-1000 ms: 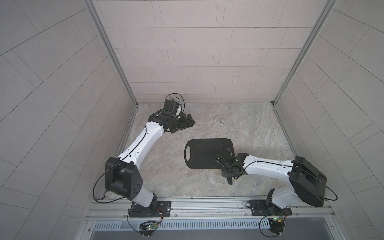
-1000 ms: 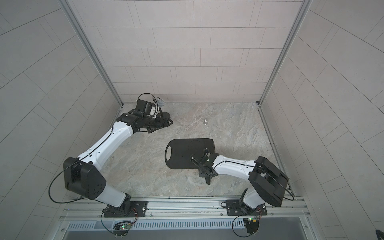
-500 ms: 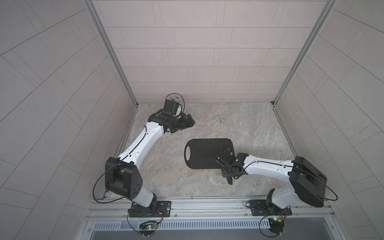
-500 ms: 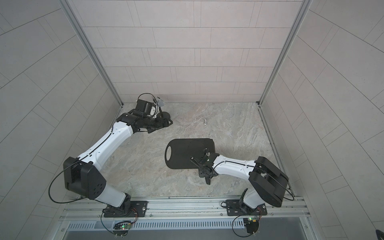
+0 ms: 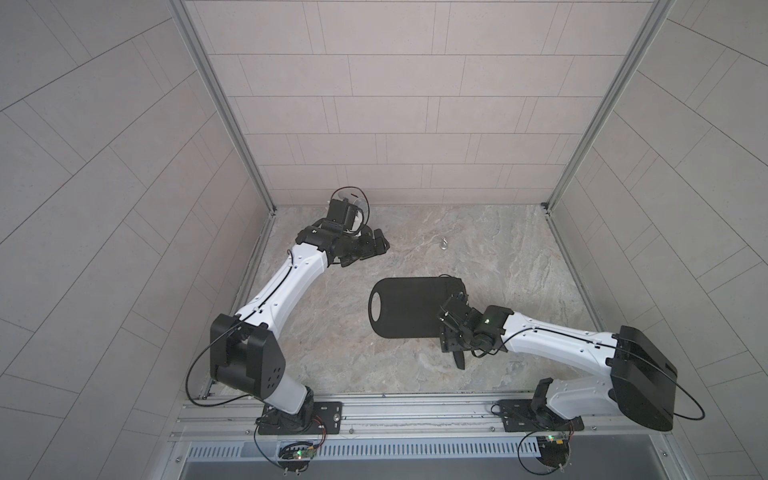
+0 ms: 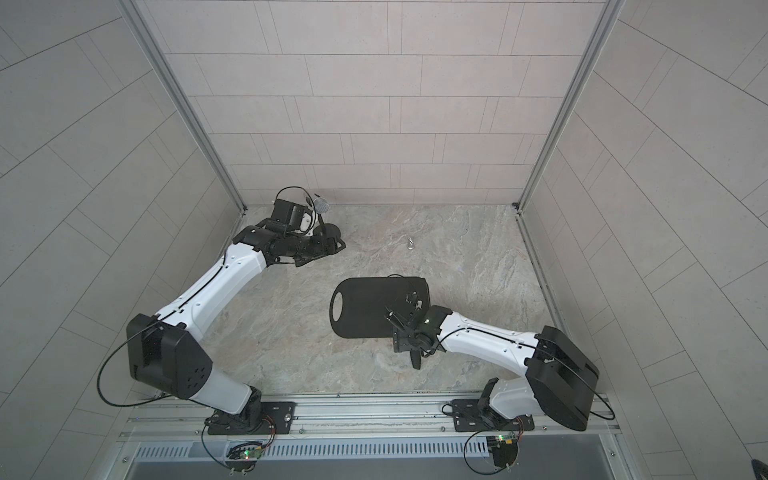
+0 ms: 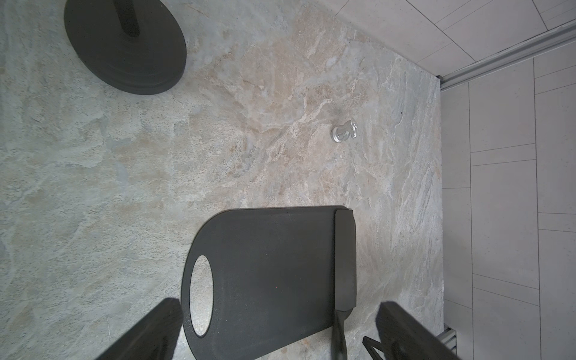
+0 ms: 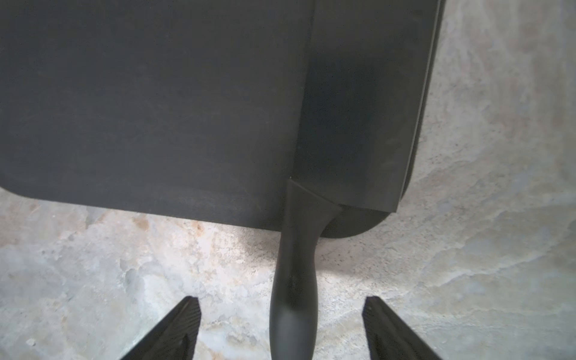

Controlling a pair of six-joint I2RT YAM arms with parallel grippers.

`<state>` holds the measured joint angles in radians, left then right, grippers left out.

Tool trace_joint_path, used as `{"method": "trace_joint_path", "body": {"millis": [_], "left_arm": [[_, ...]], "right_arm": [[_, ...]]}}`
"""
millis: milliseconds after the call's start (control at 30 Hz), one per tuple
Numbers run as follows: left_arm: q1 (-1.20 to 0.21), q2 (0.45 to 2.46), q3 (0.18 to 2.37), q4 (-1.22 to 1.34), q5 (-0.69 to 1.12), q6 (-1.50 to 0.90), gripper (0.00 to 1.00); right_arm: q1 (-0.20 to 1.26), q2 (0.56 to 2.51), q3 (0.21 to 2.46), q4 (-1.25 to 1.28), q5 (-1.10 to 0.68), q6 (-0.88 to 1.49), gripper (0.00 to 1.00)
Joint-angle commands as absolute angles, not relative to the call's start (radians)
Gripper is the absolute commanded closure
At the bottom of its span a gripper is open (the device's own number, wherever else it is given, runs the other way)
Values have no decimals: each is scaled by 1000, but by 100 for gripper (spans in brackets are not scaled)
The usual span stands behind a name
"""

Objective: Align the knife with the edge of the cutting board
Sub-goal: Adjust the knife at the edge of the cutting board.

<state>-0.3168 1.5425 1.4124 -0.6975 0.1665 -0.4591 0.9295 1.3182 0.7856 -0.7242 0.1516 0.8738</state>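
The black cutting board (image 5: 409, 307) (image 6: 363, 307) lies flat mid-table, its oval hole toward the left. The black knife (image 7: 345, 258) (image 8: 358, 109) lies with its blade flat on the board, along the short end opposite the hole. Its slim handle (image 5: 459, 360) (image 6: 415, 360) sticks out over the stone past the board's near edge. My right gripper (image 8: 282, 304) (image 5: 451, 328) is open over that handle, with a clear gap on each side. My left gripper (image 7: 279, 307) (image 5: 374, 249) is open and empty, raised at the back left, away from the board.
A round black stand base (image 7: 124, 46) with a microphone (image 6: 321, 204) stands in the back left corner by my left arm. A small silver metal piece (image 5: 444, 244) (image 7: 343, 134) lies on the stone behind the board. Tiled walls enclose the table on three sides.
My right gripper has opened and let go of the knife handle. The knife, the board and the left arm have stayed where they were.
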Motion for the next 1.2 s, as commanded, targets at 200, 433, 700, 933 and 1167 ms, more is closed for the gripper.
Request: {"method": "trace_joint_path", "body": {"millis": [200,433,700,933,1167], "left_arm": [[-323,1536,1413,-718,159,-442,0],[-323,1538,1413,-720,150,-442,0],[-323,1536,1412,-721,134,-442,0],[-323,1534,1411,-722,122,-442,0],[-322,1533,1411,-723,119,-443,0]], "right_arm": [[881,1126,822,-768,154,797,0],[788,1041,828,-799,110,756,0],[713,1008,784,-778,66,734,0],[699,1035,713,-704,34,748,0],[699,1082,643,-600,-17,774,1]]}}
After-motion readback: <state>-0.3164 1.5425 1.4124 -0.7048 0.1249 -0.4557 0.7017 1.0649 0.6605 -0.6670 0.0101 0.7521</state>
